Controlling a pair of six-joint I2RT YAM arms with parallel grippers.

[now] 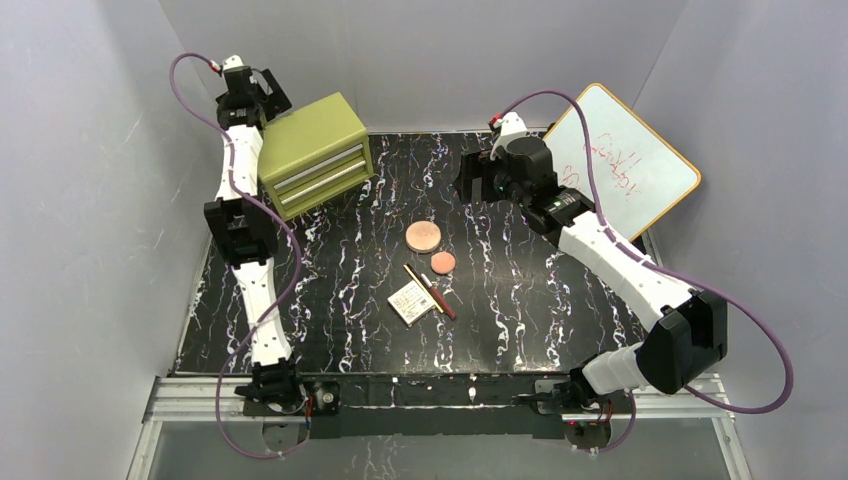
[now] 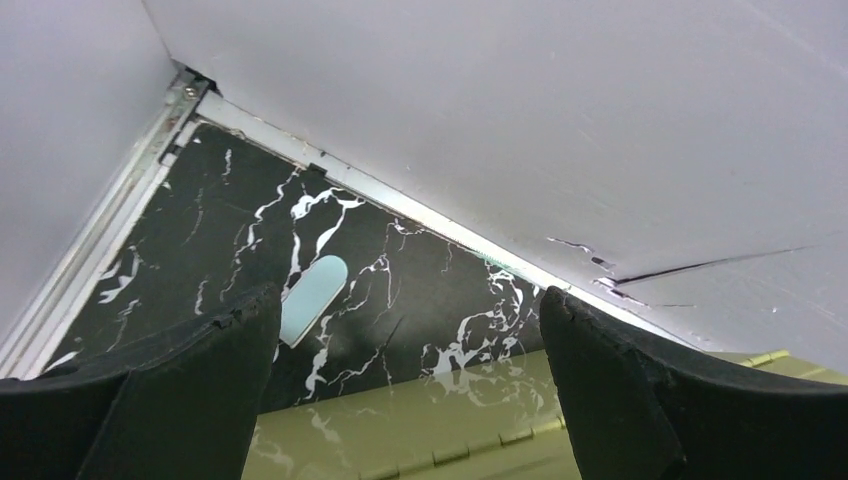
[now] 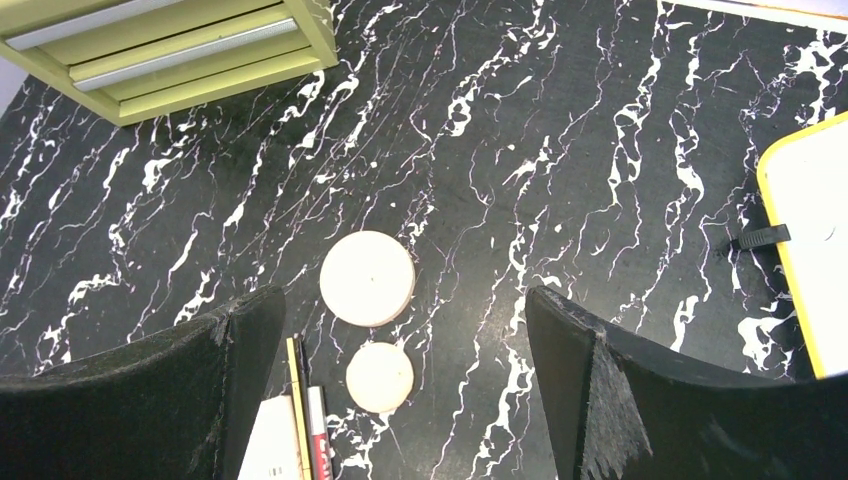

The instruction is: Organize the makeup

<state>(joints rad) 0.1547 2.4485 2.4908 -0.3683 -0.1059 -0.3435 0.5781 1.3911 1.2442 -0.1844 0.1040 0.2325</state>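
At mid-table, in a loose cluster: large disc point(image 1: 423, 237) farthest back, small disc point(image 1: 443, 263) just nearer, then gold pencil point(image 1: 414, 280) and red pencil point(image 1: 445, 307) side by side, with palette point(image 1: 410, 302) just beside the gold one on its left. Raised beyond the 2 discs, right gripper point(image 3: 400, 300) spread wide, empty. Over the far-left corner behind the drawer box point(image 1: 315, 152), left gripper point(image 2: 410, 320) also wide apart, holding nothing.

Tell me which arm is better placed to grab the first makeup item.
Right. The right gripper, open, points at the larger disc and smaller disc; the left gripper, also open, sits behind the drawer box, facing the wall.
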